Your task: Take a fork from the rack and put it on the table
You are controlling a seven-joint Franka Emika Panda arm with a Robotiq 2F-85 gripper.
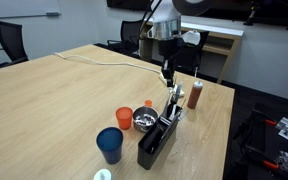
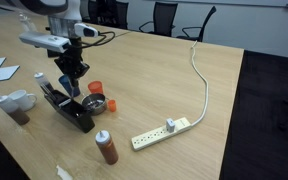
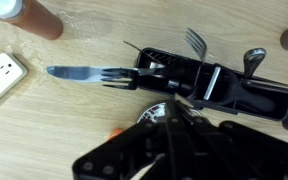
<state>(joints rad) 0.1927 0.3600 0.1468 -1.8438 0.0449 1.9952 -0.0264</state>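
Note:
The black rack [image 1: 154, 142] stands on the light-wood table [image 1: 54, 95] and also shows in an exterior view [image 2: 72, 110] and the wrist view [image 3: 234, 92]. A silver fork [image 3: 194, 41] sticks out of it, tines up. A knife [image 3: 76, 72] and another fork head [image 3: 117, 78] lean out of its end. My gripper [image 1: 167, 76] hovers above the rack in both exterior views [image 2: 72, 80]. Its fingers [image 3: 170, 108] are nearly shut together. Something thin seems held between them.
A blue cup [image 1: 110, 144], two orange cups [image 1: 124, 118], a shiny metal bowl [image 1: 143, 121], a brown bottle [image 1: 196, 95] and a white power strip [image 2: 164, 132] with its cable [image 2: 196, 70] crowd around the rack. Chairs stand beyond the table.

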